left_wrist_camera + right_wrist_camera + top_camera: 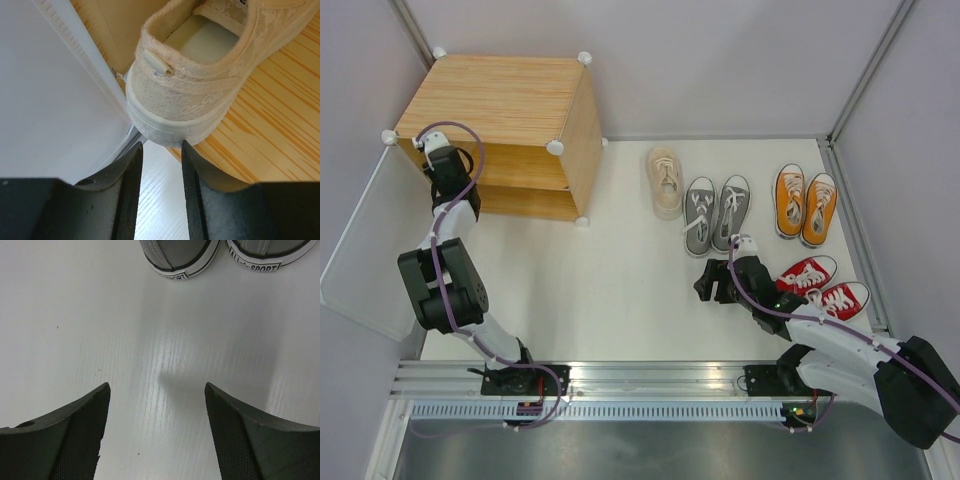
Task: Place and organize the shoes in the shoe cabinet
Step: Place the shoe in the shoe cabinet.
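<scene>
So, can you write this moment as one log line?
left gripper open, behind heel of cream shoe on cabinet shelf | right gripper open, facing grey pair | other cream shoe, orange pair, red pair: on table

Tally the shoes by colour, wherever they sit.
Cream shoes: 2, the second in the cabinet
Grey shoes: 2
Orange shoes: 2
Red shoes: 2
Total: 8
</scene>
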Available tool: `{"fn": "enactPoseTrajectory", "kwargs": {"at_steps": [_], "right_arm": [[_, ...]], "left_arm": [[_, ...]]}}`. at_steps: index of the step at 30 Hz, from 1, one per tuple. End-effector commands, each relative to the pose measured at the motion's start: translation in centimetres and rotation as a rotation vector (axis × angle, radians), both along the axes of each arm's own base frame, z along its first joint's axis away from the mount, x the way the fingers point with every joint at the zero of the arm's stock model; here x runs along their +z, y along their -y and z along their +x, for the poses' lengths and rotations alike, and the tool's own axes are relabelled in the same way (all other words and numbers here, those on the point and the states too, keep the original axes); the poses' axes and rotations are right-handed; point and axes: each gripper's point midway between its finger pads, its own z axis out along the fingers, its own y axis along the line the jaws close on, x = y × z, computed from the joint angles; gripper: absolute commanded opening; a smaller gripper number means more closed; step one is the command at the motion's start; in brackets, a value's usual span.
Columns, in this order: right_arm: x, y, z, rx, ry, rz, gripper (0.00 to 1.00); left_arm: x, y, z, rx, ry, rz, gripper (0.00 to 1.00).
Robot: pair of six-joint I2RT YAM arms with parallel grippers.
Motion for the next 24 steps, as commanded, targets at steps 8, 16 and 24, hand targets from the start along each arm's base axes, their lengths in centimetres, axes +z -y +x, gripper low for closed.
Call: {"fn": "enactPoseTrajectory", "kwargs": {"at_steps": [8, 16, 24], "right_arm": [[2.0, -0.4, 1.5, -0.017, 0.062, 0.017, 0.8], [1.9, -0.4, 1.5, -0.015, 0.061, 0.013, 0.8], [1.9, -0.4, 1.5, -0.017, 0.058, 0.012, 0.8]], "left_arm": [[4.0, -0.5, 2.2, -0.037, 0.11, 0.063, 0.46], [4.3, -0.6, 2.8, -0.058, 0.104, 0.063, 0.56], [4.4, -1.0, 3.1, -0.05, 0.091, 0.06, 0.62]]}}
